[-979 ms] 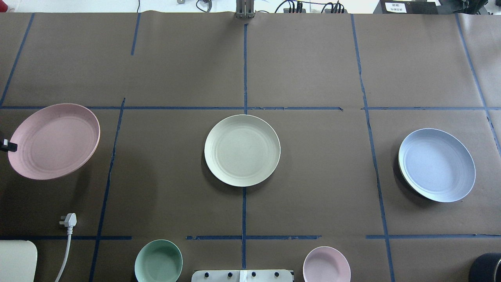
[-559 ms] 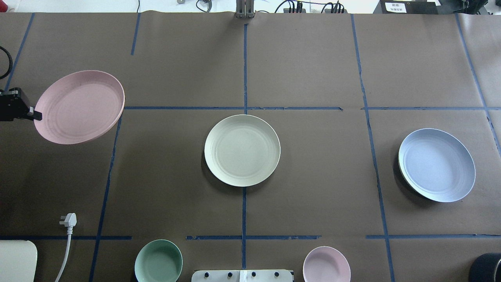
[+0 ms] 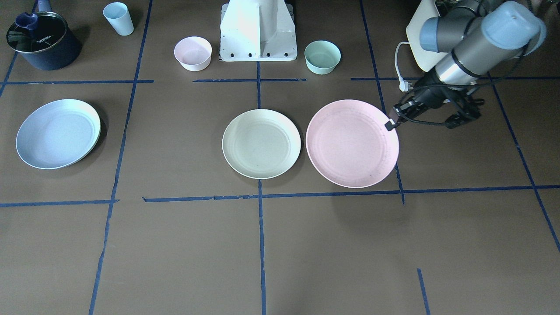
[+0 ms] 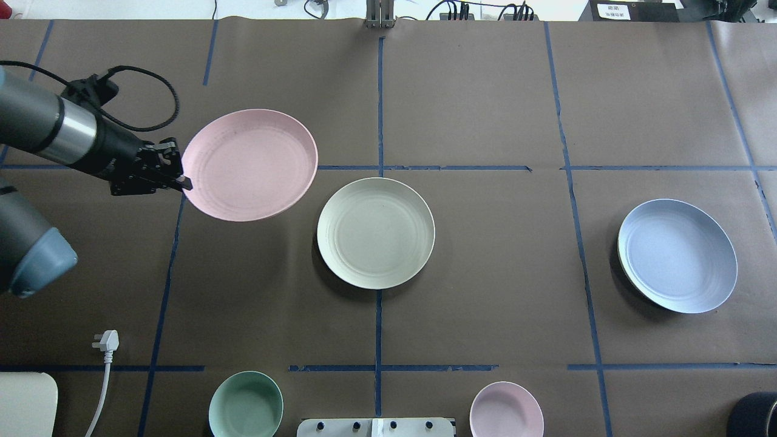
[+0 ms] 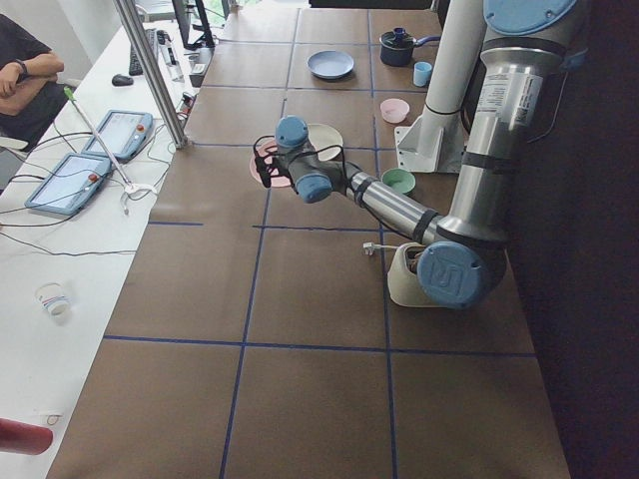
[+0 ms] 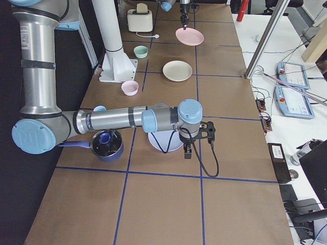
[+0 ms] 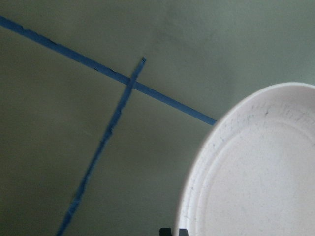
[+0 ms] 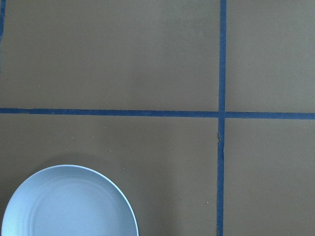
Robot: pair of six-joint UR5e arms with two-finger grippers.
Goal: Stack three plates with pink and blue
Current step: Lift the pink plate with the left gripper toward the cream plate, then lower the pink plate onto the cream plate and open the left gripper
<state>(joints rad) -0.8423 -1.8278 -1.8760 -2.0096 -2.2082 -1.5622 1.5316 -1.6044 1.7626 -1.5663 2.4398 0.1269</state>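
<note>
Lettering [image 3: 45, 40], perhaps KONKA, on pot [image 3: 49, 56] near blue plate [image 3: 57, 133]

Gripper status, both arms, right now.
Left gripper: shut on the pink plate, pinching its rim.
Right gripper: wide open, empty; it shows only in the exterior right view.

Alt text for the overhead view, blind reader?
Left gripper holds the pink plate by its rim in the air, left of the cream plate at centre. The blue plate lies far right; a green bowl and small pink bowl sit at the bottom edge.
</note>
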